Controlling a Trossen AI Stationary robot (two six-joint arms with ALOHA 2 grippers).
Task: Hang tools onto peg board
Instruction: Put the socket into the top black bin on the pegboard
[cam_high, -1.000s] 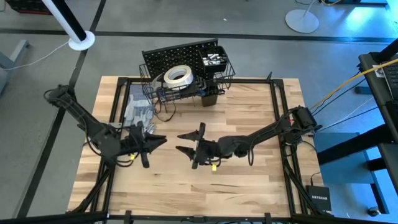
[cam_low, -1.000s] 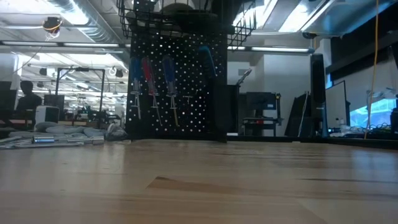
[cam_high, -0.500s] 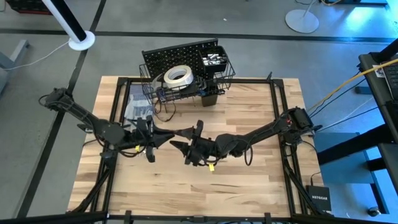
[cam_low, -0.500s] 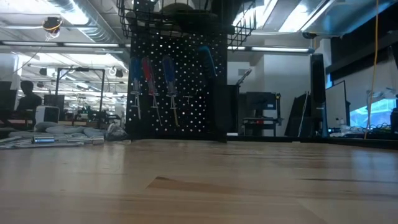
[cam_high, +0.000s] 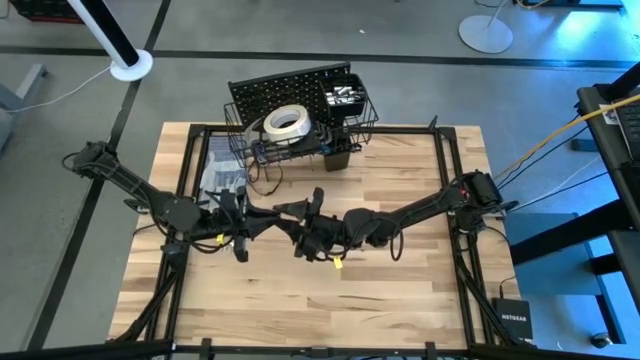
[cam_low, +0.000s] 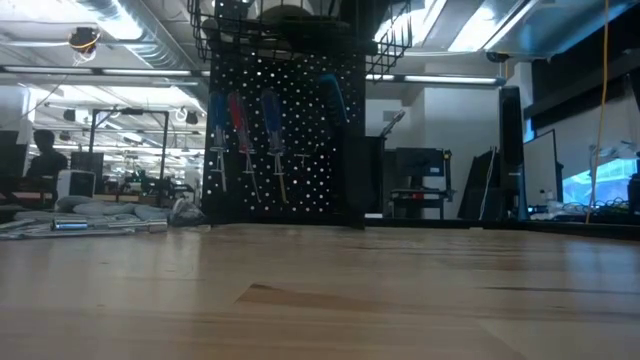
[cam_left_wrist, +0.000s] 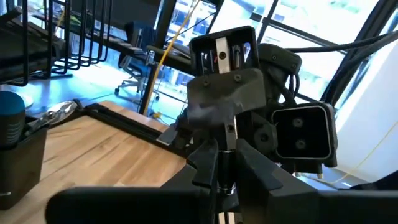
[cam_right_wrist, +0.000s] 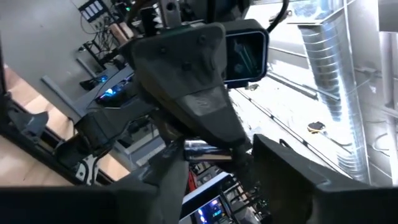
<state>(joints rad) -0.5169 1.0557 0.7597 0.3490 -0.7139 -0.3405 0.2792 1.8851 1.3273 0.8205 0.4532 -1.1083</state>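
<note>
Handover at frame centre: right pincer has advanced onto left pincer, fingers apart but narrowing around silver tool, which left clamps. Peg board hanging pending.

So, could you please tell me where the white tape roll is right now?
In the high view, the white tape roll lies in the black wire basket on the black perforated peg board, at the table's far edge, left of centre.
</note>
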